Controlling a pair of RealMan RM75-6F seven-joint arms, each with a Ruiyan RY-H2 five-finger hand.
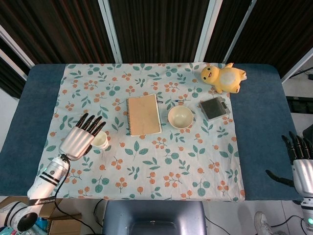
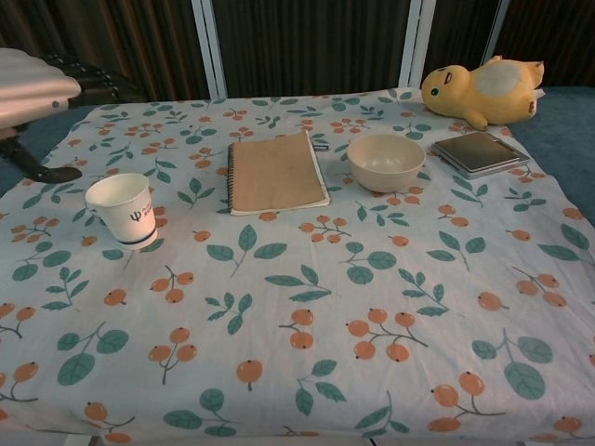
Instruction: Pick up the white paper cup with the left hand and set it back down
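The white paper cup (image 1: 101, 141) (image 2: 124, 210) stands upright on the floral cloth, left of the notebook. My left hand (image 1: 78, 138) (image 2: 42, 98) hovers above and just left of the cup, fingers spread, holding nothing; in the head view it covers the cup's left side. At the table's right edge my right hand (image 1: 302, 166) hovers with fingers apart and empty, far from the cup.
A tan spiral notebook (image 1: 144, 114) lies right of the cup, then a cream bowl (image 1: 180, 117), a grey flat case (image 1: 214, 108) and a yellow plush duck (image 1: 222, 78) at the far right. The floral cloth (image 1: 161, 166) covers the blue table.
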